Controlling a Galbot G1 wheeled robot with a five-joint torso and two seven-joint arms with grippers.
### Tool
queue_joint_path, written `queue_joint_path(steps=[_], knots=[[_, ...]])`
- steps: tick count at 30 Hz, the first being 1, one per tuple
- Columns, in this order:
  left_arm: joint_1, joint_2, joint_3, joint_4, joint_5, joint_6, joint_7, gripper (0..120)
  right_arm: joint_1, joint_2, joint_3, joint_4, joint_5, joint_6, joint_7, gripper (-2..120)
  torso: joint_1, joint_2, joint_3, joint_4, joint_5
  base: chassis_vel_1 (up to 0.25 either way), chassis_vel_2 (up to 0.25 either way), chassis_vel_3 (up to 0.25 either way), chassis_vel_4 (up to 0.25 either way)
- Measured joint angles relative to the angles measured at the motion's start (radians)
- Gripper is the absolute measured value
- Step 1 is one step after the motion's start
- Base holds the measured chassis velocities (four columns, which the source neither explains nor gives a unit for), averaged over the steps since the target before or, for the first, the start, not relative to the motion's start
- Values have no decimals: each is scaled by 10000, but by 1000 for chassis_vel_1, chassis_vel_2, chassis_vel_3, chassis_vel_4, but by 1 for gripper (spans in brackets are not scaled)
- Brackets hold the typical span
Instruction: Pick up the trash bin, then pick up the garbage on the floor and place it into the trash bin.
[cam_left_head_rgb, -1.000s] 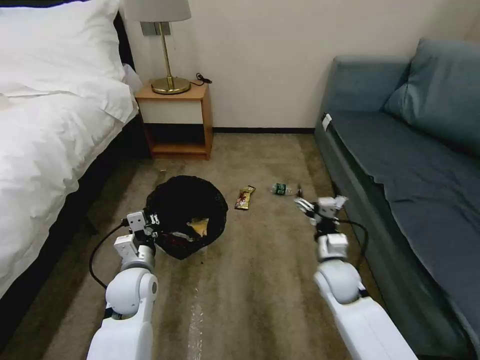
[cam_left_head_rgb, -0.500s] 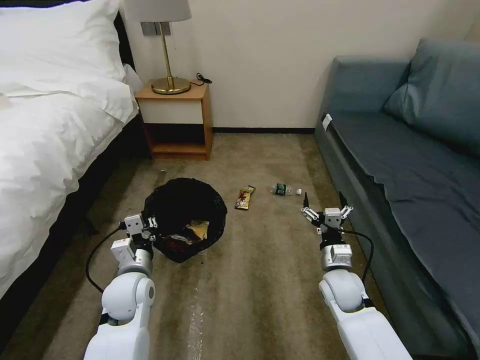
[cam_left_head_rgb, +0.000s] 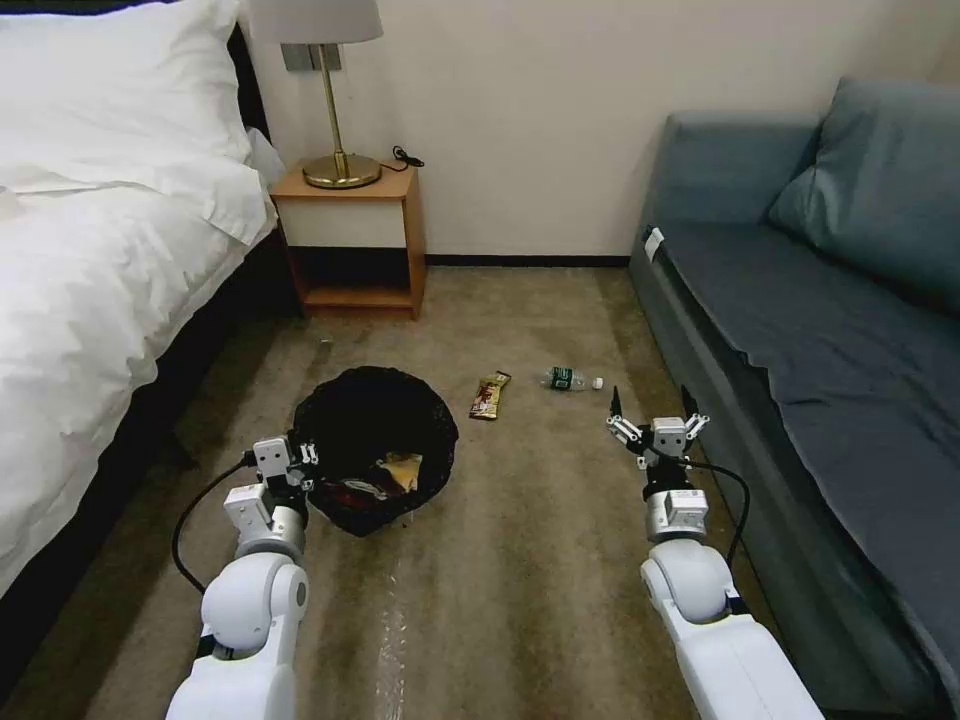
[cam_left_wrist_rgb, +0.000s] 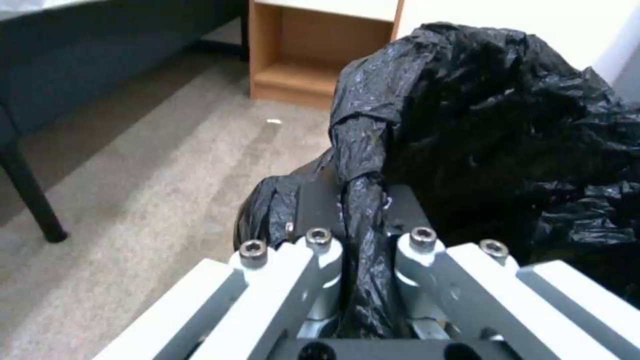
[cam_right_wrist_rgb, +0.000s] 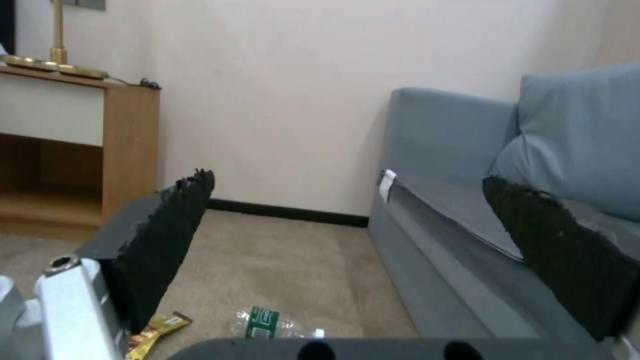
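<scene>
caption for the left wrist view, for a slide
Left gripper clamped on the trash bin's black bag rim, nightstand beyond.

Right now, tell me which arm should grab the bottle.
Right. The right gripper is open and empty, and the nearer one to the bottle. The left gripper is shut on the trash bin rim.

Soft, even indoor light, glare streak on the carpet (cam_left_head_rgb: 390, 630), slightly blurred wrist views.

Bin (cam_left_head_rgb: 375, 440) under black bag
</scene>
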Motion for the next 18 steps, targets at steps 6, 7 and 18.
queue_joint_path(steps=[6, 7, 18], knots=[[44, 63, -24, -49, 9, -8, 15, 4, -14, 51, 20, -87, -55, 140, -23, 100, 0, 0, 0, 0, 1, 0, 0, 0, 0], [41, 65, -24, -55, 9, -9, 15, 4, -14, 52, 20, -87, -56, 142, -23, 100, 0, 0, 0, 0, 1, 0, 0, 0, 0], [46, 93, -11, -139, 12, -9, 8, 4, -33, 76, 42, -54, -150, 178, -48, 100, 0, 0, -1, 0, 1, 0, 0, 0, 0]])
